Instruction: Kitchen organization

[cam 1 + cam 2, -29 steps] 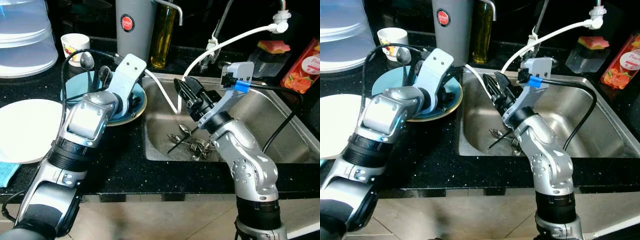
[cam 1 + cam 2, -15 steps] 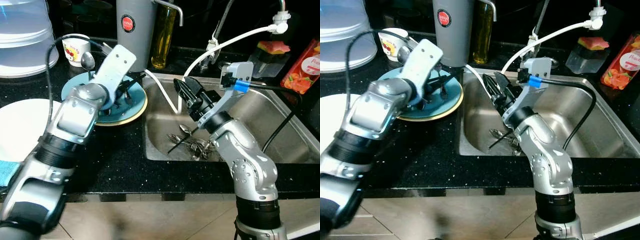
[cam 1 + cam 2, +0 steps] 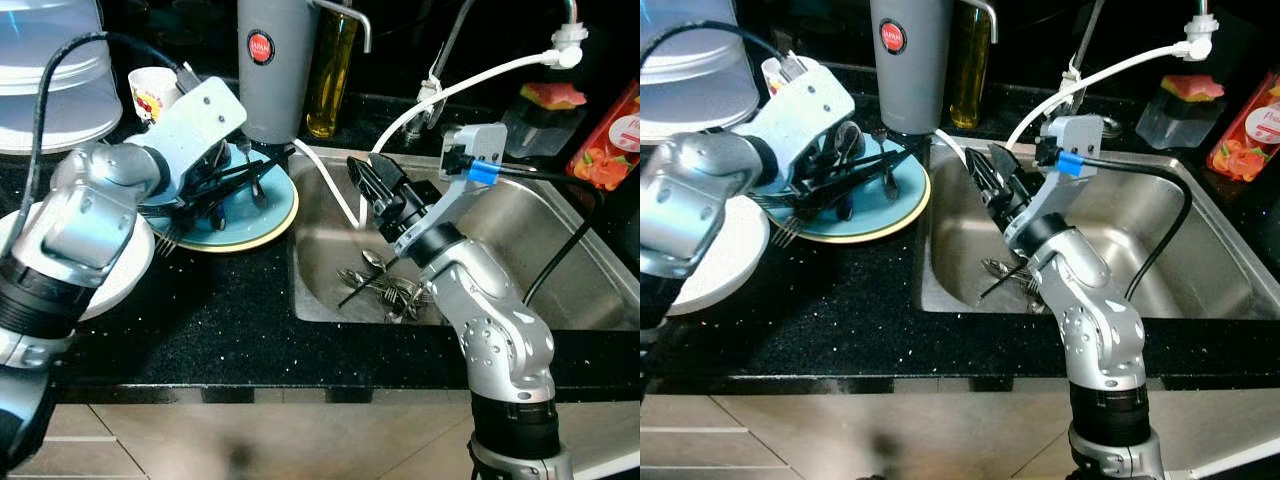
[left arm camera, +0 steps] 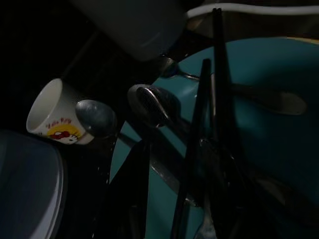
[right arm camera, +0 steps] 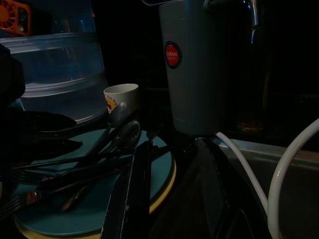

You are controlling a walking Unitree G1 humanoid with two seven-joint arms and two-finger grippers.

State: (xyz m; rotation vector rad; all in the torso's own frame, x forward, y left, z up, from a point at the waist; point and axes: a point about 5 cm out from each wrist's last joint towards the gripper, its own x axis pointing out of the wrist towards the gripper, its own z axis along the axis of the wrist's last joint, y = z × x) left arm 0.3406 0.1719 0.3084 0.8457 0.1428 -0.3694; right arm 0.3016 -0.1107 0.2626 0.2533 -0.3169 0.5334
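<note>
Black speckled stone countertop (image 3: 230, 320) runs the whole width, with a stainless sink (image 3: 560, 270) set into it on the right. Back of the counter is pretty dark, hardly any light reaching the wall. A tall grey canister (image 3: 272, 60) with a red round label stands at the back edge, a bottle of yellow oil (image 3: 330, 70) just beside it. A white hose (image 3: 470, 78) arcs down into the basin. Below the counter edge you can see beige tiled floor (image 3: 300, 440).
</note>
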